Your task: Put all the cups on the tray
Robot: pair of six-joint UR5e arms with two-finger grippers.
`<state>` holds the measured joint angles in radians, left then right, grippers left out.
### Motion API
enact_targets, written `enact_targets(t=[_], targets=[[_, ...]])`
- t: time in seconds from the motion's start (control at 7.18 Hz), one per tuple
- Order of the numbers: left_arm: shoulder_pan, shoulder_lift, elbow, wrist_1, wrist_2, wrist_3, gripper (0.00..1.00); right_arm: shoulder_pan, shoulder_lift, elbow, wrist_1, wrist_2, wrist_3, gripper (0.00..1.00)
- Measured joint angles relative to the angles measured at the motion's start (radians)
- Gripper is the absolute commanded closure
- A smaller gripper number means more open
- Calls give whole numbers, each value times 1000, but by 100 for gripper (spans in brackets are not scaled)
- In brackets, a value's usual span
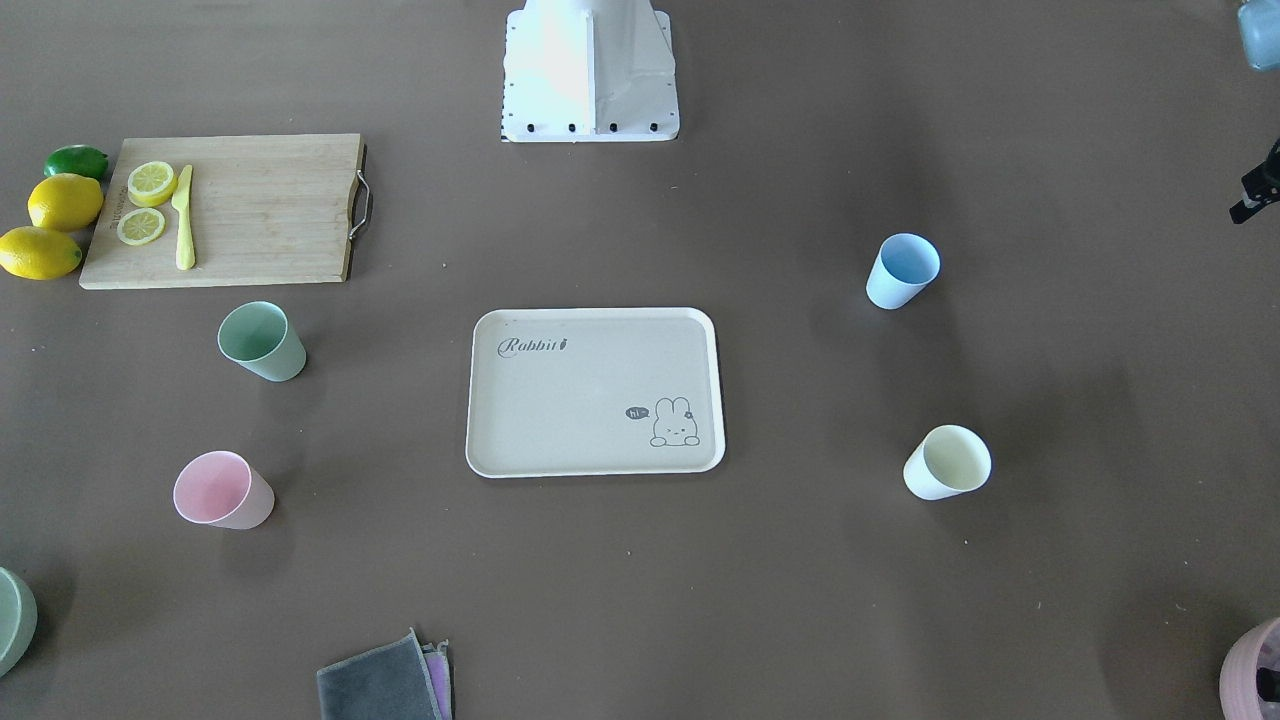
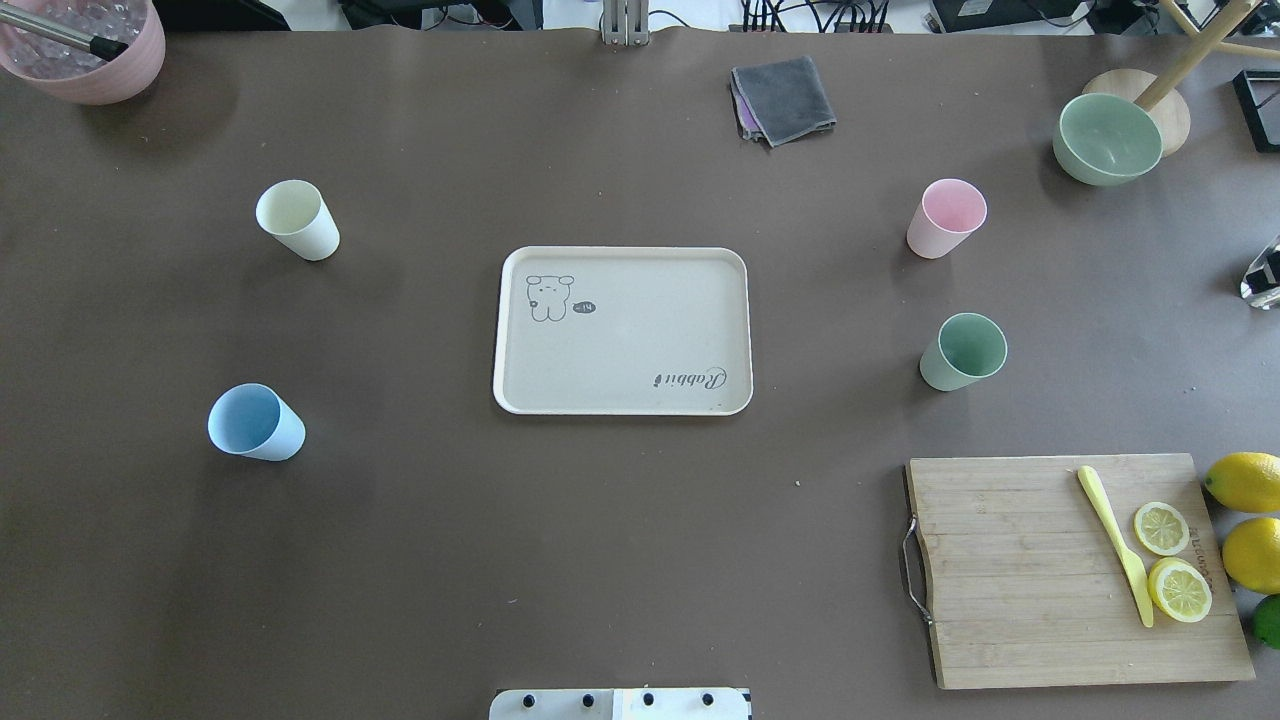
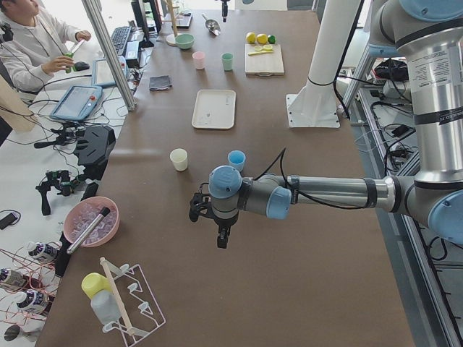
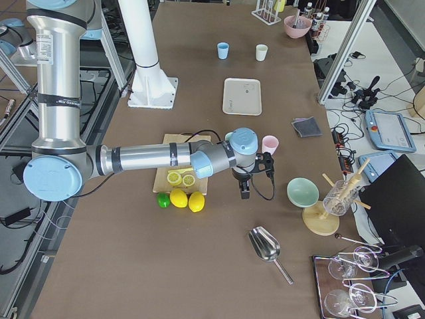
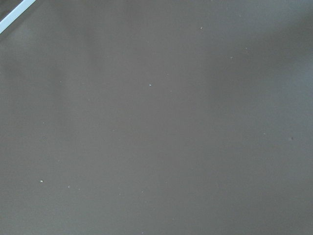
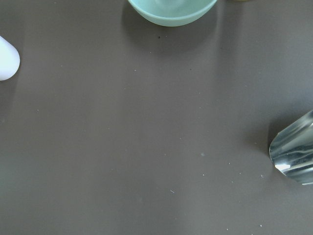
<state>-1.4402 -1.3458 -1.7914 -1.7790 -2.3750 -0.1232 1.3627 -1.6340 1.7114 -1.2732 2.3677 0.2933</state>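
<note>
The beige Rabbit tray (image 2: 620, 330) lies empty at the table's middle. The cream-yellow cup (image 2: 297, 220) and light blue cup (image 2: 256, 422) stand to its left. The pink cup (image 2: 946, 217) and mint green cup (image 2: 963, 351) stand to its right. All four stand upright on the table. My left gripper (image 3: 219, 235) hangs over bare table beyond the blue and cream cups, and only its edge shows in the front view (image 1: 1255, 195). My right gripper (image 4: 244, 191) hangs near the pink cup (image 4: 269, 144). I cannot tell whether either gripper is open or shut.
A wooden cutting board (image 2: 1020, 570) with lemon slices and a yellow knife lies near right, with lemons and a lime beside it. A green bowl (image 2: 1107, 140), a metal scoop (image 2: 1262, 275), a grey cloth (image 2: 783, 98) and a pink bowl (image 2: 85, 45) stand around the far edges.
</note>
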Motion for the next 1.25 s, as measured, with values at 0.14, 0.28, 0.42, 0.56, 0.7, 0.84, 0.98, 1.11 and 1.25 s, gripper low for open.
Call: enact_targets(t=[0.14,0.28,0.42,0.56,0.7,0.84,0.98,1.11,1.25], targets=[[0,0,-1,-8,1,-1,2,10,-12,8,1,1,0,0],[0,2,0,-24,3,0,2,14,-23,17,1,1,-1,0],[-1,6,1,-38,4,1,2,17,-29,23,1,3,-3,0],[-1,7,1,-46,4,1,2,18,-34,27,2,4,-6,0],[-2,8,-1,-52,4,1,2,18,-38,27,2,5,-8,0],[-1,10,-4,-60,4,0,2,18,-39,26,2,8,-7,0],[-1,10,-6,-66,4,-3,2,17,-39,25,1,14,-6,0],[0,10,-7,-69,1,-5,2,17,-39,24,1,23,-5,0],[2,7,-7,-73,-3,-6,3,16,-39,24,2,30,-5,0]])
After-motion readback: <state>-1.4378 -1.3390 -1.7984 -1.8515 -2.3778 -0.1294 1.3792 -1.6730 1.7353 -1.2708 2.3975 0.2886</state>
